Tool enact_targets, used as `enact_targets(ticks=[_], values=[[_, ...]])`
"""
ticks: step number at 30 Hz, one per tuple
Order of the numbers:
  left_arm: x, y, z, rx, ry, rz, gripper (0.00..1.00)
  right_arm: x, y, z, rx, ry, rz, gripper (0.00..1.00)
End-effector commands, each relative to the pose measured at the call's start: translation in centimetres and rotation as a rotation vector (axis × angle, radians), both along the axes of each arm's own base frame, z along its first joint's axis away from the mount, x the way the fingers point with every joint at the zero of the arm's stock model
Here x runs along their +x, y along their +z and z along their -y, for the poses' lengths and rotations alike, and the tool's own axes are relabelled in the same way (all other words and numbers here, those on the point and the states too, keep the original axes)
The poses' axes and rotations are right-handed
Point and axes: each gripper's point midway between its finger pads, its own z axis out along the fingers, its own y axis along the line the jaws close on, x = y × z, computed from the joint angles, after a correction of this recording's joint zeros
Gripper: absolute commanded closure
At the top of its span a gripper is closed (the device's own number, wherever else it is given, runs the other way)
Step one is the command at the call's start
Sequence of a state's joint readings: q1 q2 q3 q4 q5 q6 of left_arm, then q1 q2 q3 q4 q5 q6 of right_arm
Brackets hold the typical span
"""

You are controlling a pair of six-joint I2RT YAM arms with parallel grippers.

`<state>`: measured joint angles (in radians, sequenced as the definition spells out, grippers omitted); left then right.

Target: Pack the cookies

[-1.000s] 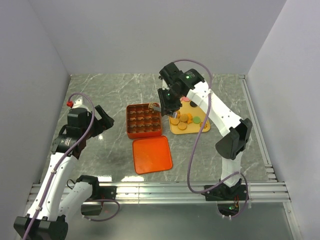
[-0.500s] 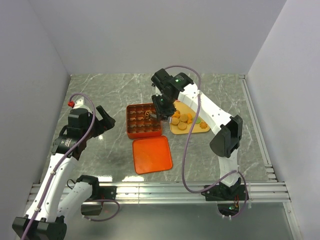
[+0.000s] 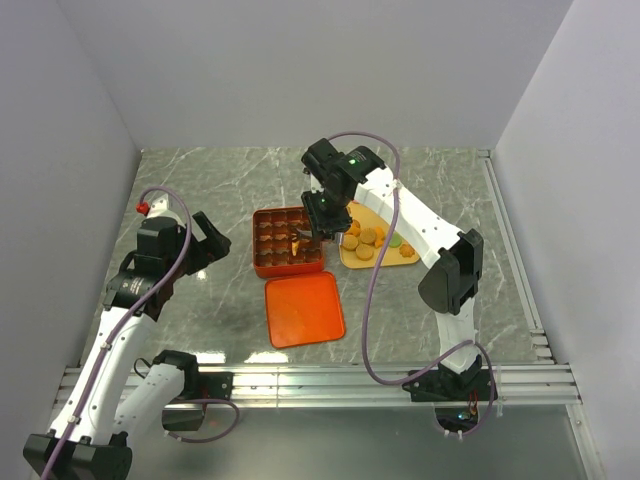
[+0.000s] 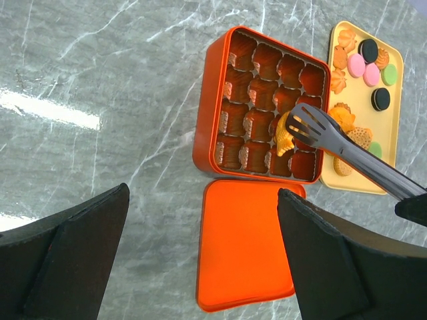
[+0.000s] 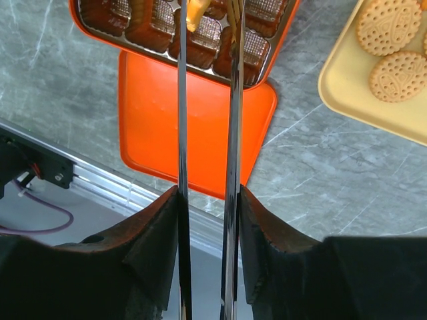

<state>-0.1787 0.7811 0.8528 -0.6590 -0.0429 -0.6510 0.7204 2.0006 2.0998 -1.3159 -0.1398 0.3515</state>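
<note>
Placing: orange-tan cookie (image 4: 283, 137) let go in orange-red gridded box (image 4: 207, 127) by metal tongs (image 4: 347, 157) clamped in right fingers (image 5: 153, 240); left fingers (image 4: 67, 253) wide, empty; release done

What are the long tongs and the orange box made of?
The tongs look like dark metal: thin, smooth blades with bright glints and a slotted tip. The orange box looks like glossy moulded plastic, going by its shiny rim and rounded corners, though painted tin is possible.
</note>
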Motion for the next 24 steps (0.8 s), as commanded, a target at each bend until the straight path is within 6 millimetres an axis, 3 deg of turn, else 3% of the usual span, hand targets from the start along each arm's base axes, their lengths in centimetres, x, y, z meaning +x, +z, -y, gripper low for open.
enact_targets(ticks=[1,12,18,24], values=[[0.1,0.7,-0.1,-0.006,0.013,0.029,0.01,0.5,0.5,-0.5,0.013,0.004,0.032,0.55],[0.1,0.5,0.0,-0.004,0.014,0.022,0.01,0.5,1.5,-0.4,0.023,-0.003,0.049,0.54],[0.1,0.4,0.0,-0.005,0.015,0.020,0.01,-1.1,2.8,-0.2,0.049,0.000,0.052,0.54],[0.1,0.5,0.0,-0.006,0.013,0.023,0.01,-2.9,2.3,-0.3,0.029,0.016,0.046,0.54]])
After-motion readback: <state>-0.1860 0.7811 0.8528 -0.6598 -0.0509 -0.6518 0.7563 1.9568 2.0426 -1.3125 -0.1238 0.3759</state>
